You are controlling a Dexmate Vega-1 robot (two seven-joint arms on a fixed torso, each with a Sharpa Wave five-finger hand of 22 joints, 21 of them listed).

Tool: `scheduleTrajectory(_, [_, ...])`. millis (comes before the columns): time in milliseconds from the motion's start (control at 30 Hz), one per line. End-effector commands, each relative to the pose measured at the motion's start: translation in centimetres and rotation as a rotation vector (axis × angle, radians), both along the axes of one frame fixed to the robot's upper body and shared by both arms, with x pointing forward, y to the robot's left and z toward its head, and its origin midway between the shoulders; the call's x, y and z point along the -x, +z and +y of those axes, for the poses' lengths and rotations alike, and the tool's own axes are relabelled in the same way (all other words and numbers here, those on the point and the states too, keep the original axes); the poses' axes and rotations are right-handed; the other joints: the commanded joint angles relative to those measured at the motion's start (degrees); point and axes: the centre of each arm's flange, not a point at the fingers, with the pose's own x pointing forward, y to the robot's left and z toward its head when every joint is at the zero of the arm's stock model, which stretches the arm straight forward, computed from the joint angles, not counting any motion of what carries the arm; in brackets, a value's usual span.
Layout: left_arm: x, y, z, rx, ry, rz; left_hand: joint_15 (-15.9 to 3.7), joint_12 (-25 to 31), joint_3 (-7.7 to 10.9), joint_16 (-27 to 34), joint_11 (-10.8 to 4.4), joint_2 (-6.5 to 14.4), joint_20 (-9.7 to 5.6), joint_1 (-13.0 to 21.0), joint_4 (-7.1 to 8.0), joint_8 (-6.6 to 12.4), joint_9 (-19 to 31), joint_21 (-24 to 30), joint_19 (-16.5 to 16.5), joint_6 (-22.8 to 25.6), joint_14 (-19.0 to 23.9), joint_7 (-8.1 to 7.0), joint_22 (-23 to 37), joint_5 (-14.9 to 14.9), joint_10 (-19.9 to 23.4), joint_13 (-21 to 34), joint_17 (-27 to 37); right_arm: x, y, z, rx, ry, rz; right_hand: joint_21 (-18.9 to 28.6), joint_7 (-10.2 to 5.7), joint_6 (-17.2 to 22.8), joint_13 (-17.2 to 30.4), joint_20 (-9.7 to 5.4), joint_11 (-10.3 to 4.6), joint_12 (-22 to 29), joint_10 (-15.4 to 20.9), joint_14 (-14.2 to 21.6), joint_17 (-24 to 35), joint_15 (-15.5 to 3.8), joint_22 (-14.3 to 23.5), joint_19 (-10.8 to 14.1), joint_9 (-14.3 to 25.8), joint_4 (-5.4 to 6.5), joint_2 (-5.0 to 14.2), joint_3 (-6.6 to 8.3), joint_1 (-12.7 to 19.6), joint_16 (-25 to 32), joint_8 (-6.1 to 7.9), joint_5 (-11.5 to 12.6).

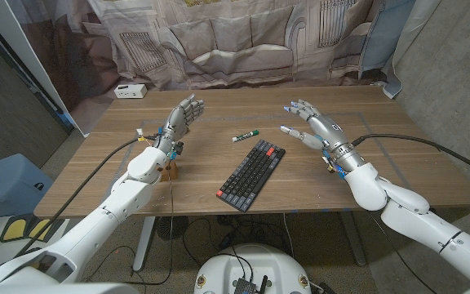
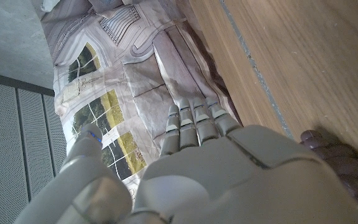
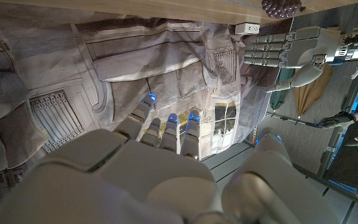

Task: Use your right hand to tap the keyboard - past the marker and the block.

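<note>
Two robot hands raised over a wooden bench (image 1: 219,114), seen from the head camera. Left hand (image 1: 184,114) on picture left, standing on edge, fingers apart, holding nothing. Right hand (image 1: 307,122) on picture right, fingers spread, empty, hovering off to the side of the keyboard (image 1: 251,173), not touching it. Dark keyboard lying diagonally at the bench's middle, nearer the front edge. Green-and-white marker (image 1: 247,136) just beyond the keyboard's far end, apart from it; label too small to read. Small wooden block (image 1: 168,171) beside the left forearm, near the bench's left side. White box (image 1: 130,91) at the far left corner, writing illegible. Printed fabric backdrop (image 1: 235,41) showing building fronts behind the bench.

Left wrist camera: palm side of the left hand (image 2: 197,168), fingers extended and slightly apart, gripping nothing. Wood grain of the bench (image 2: 291,56) beside it, backdrop (image 2: 123,81) with printed windows past the fingertips.

Right wrist camera: palm side of the right hand (image 3: 142,174), fingers stretched toward the backdrop (image 3: 104,81), empty. Left hand (image 3: 291,53) across the frame, fingers straight. White box (image 3: 248,28) at the bench edge. No readable lettering anywhere.
</note>
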Motion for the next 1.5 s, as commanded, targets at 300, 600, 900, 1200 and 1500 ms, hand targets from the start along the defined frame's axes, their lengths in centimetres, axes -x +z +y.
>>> scheduleTrajectory(300, [0.3,0.1,-0.5,-0.03,0.002,0.01,0.93,-0.5,0.32,-0.3,0.03,0.5,0.58,0.5,-0.12,-0.23,0.1,-0.4,0.0,0.4,-0.2,0.07,0.2,-0.1,-0.2,0.2,0.2,-0.4,1.5,0.9,0.117,-0.047,0.189,-0.2,-1.25,-0.2,0.1,1.07,0.42,-0.8,-18.3,-18.3,0.2,0.83,0.6,-30.1,0.1,0.16,0.38,-1.6,-3.3,-0.3,-1.85,-1.1])
scheduleTrajectory(600, [0.6,-0.2,-0.2,-0.022,0.009,0.012,0.9,-0.6,0.37,-0.3,0.14,0.6,0.55,0.6,-0.15,-0.26,0.1,-0.5,-0.1,0.4,-0.1,0.05,0.2,-0.1,-0.2,0.2,0.2,-0.2,2.2,1.7,0.178,-0.036,0.199,0.8,-1.88,0.8,0.1,1.69,0.85,0.4,-17.1,-17.9,0.2,1.1,0.6,-30.5,0.1,0.18,0.67,-1.67,-3.6,0.7,-1.37,-1.3])
scheduleTrajectory(900, [0.6,-0.4,-0.2,-0.019,0.009,0.013,0.82,-0.6,0.41,-0.3,0.16,0.7,0.54,0.7,-0.19,-0.28,0.1,-0.5,-0.1,0.5,0.0,0.09,0.2,-0.1,0.0,0.2,0.2,-0.2,2.7,2.6,0.236,-0.043,0.205,1.0,-2.31,2.1,0.1,2.04,0.78,0.6,-16.4,-17.5,0.0,1.07,0.6,-30.4,0.1,0.0,0.81,-1.57,-3.4,0.9,-0.92,-1.3])
scheduleTrajectory(1200, [0.6,-0.5,-0.5,-0.032,-0.001,0.016,0.76,-0.7,0.46,-0.3,0.41,0.8,0.44,0.8,-0.22,-0.33,0.1,-0.5,-0.1,0.5,0.0,0.15,0.2,-0.1,0.0,0.2,0.2,-0.4,3.1,3.0,0.265,-0.062,0.24,1.2,-1.98,1.8,0.1,2.34,0.98,0.4,-17.1,-17.2,0.0,1.66,0.6,-30.3,0.1,-0.13,0.83,-1.56,-3.4,1.0,-1.14,-1.3])
scheduleTrajectory(1500, [1.0,-0.5,-0.5,-0.037,0.005,0.012,1.04,-0.7,0.54,-0.3,0.51,0.9,0.39,0.9,-0.26,-0.3,0.1,-0.6,-0.1,0.7,0.0,0.38,0.2,-0.1,0.2,0.2,0.2,-0.3,3.4,3.3,0.299,-0.101,0.232,1.1,-1.63,1.7,0.1,2.69,1.09,0.1,-18.1,-17.7,-0.1,2.06,0.6,-30.9,0.1,-0.15,0.84,-1.63,-3.5,0.9,-1.23,-1.4])
